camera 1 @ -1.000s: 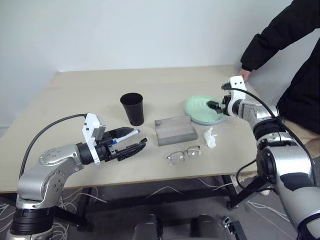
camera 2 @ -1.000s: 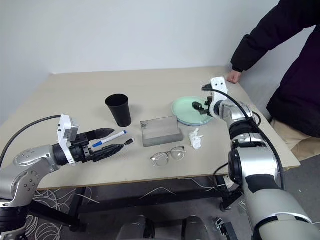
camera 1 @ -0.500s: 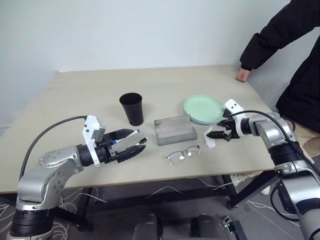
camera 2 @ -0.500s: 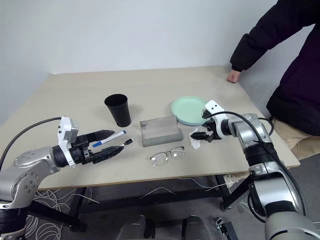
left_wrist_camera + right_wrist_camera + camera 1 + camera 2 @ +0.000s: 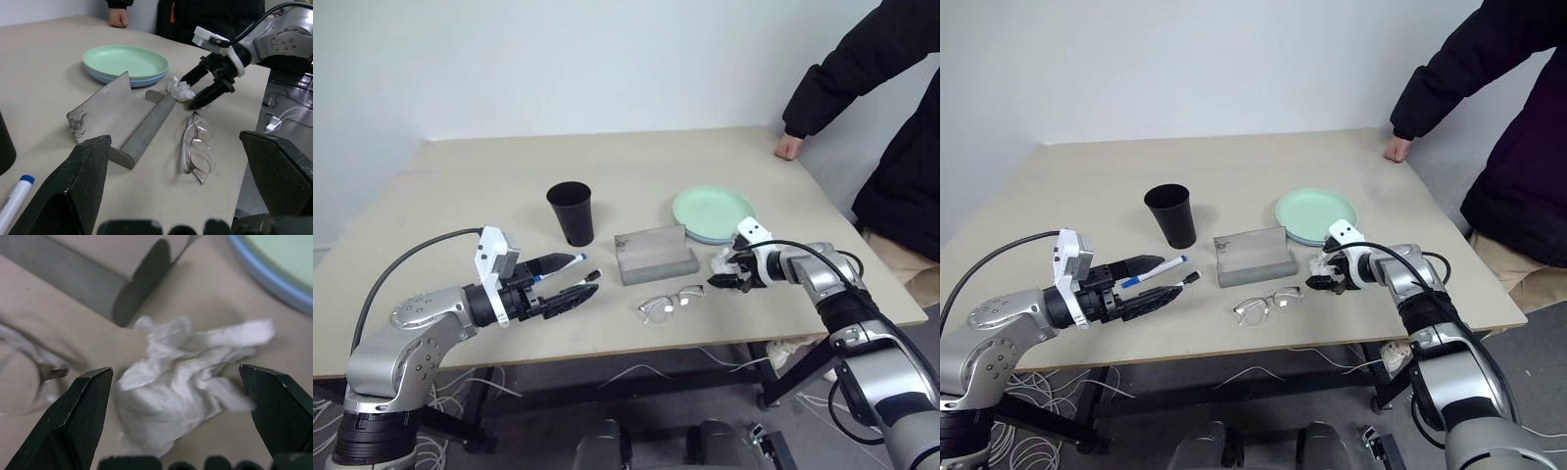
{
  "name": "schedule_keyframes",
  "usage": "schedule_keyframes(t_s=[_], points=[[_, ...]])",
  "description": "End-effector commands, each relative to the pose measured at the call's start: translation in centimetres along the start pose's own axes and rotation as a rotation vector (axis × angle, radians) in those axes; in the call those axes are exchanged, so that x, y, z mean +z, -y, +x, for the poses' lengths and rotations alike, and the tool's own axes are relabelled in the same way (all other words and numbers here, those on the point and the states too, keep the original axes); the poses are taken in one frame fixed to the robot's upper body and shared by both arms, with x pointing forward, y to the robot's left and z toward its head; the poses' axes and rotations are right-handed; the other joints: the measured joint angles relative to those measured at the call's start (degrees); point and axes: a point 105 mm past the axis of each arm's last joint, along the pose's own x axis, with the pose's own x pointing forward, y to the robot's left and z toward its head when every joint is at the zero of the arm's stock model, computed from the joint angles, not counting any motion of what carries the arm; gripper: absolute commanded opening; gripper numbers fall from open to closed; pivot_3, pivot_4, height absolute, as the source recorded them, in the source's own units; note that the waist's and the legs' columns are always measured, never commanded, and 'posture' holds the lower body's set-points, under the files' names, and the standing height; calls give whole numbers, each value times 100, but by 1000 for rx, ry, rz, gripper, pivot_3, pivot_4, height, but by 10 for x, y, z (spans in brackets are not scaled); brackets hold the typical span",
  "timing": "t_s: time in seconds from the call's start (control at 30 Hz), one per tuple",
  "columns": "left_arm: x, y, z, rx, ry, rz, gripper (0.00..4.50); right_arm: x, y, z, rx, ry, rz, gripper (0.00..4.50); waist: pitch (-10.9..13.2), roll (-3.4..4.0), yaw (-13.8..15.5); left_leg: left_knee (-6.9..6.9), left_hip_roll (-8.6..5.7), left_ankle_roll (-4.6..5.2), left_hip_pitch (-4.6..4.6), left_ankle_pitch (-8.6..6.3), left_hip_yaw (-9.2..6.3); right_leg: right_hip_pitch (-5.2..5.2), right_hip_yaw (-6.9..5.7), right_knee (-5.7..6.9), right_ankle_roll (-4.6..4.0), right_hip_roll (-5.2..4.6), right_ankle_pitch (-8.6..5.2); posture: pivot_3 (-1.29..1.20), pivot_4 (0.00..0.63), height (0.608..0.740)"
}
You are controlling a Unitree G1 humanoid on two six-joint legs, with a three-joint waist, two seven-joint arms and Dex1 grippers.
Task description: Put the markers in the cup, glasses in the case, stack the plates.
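The two plates [image 5: 713, 213] sit stacked at about two o'clock on the table [image 5: 460, 186], smooth mint green over light blue, with the open grey felt-like case [image 5: 655, 255] near centre and the thin wire-framed glasses [image 5: 672, 302] just below it. Below the plates, at about four o'clock, the right gripper [image 5: 725, 277] hangs wide open over a crumpled white tissue [image 5: 181, 382]. At eight o'clock the left gripper [image 5: 574, 278] is spread wide beside the two white markers [image 5: 558, 264], the black tapered cup [image 5: 572, 212] above.

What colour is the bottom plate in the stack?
Light blue, under the mint green plate; the bottom plate shows best in the left wrist view.
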Motion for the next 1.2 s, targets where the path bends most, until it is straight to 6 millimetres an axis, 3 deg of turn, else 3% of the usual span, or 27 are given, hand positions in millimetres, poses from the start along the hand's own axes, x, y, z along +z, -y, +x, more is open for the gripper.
schedule_keyframes(t_s=[0.03,0.43,0.63,0.83,1.0,1.2], points=[[14,3,-2,-3,33,49,4500,14,3,0,-23,36,-58,3904,0,0,0,0,0,0,1,0,0,0,0,0,0,0,0,0,0,740],[15,3,-1,4,38,47,4500,15,-2,1,-15,63,-86,67,0,0,1,-23,9,-13,33,8,2,11,1,1,-11,6,6,0,0,740],[15,2,-2,6,37,45,4500,43,5,-20,-21,173,-85,18,1,1,3,-28,9,-13,33,8,3,8,1,0,-12,6,7,0,0,740],[15,2,-2,10,37,44,4500,98,29,-40,-131,315,-81,18,3,4,-12,-37,10,-14,32,8,10,-2,2,-1,-18,3,11,0,0,740],[16,1,-3,16,40,46,4500,114,48,-31,-276,336,-49,18,1,1,-21,-54,19,-29,40,18,8,-3,-4,-6,-21,17,11,0,0,740],[16,1,-5,27,41,46,4500,115,54,-15,-404,350,-16,18,3,1,-13,-54,20,-37,37,23,15,5,4,-12,-20,22,10,0,0,740]])
